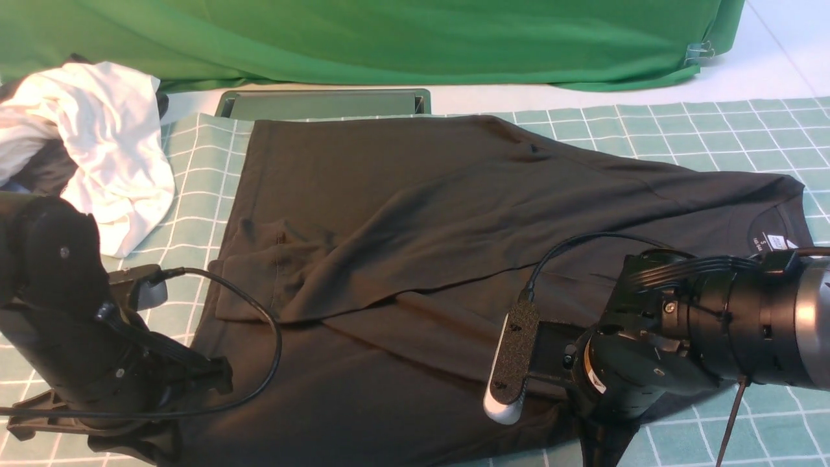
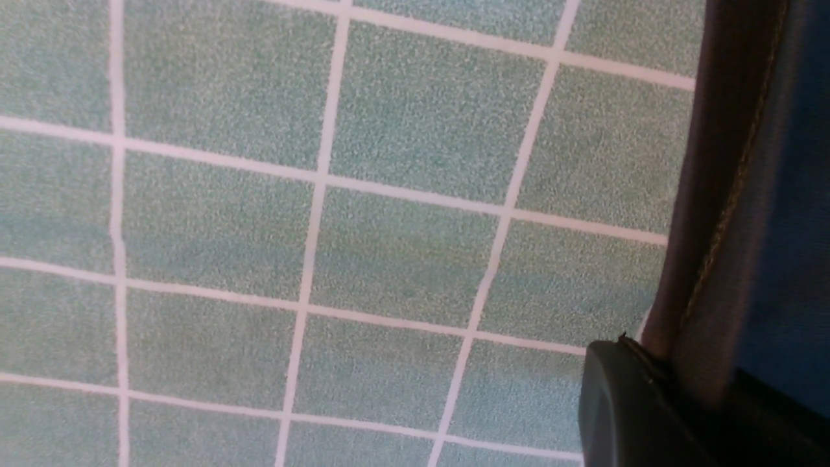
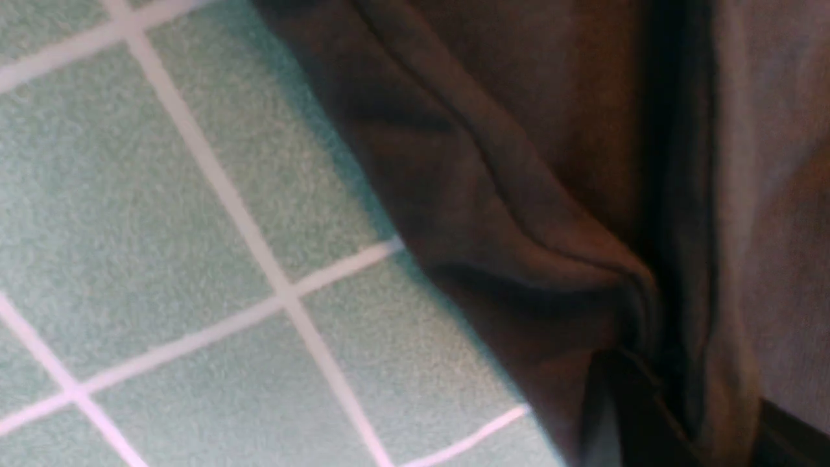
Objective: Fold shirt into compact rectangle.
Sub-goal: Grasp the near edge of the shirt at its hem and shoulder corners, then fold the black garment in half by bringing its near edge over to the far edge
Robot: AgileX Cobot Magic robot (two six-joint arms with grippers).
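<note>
The black shirt (image 1: 421, 214) lies sideways on the green checked cloth (image 1: 681, 130), neck and white label (image 1: 775, 241) at the right, hem at the left. One sleeve is folded across the body. The chest logo is hidden. My left gripper (image 1: 146, 444) sits low at the near left corner; in the left wrist view it (image 2: 700, 389) is shut on the stitched hem (image 2: 733, 194). My right gripper (image 1: 603, 431) is at the near right edge; in the right wrist view it (image 3: 681, 415) is shut on bunched shirt fabric (image 3: 519, 162).
A crumpled white garment (image 1: 97, 143) lies at the far left over something dark. A grey tray (image 1: 324, 104) sits behind the shirt, and a green backdrop (image 1: 389, 39) hangs along the back. The cloth runs on past the front edge of the picture.
</note>
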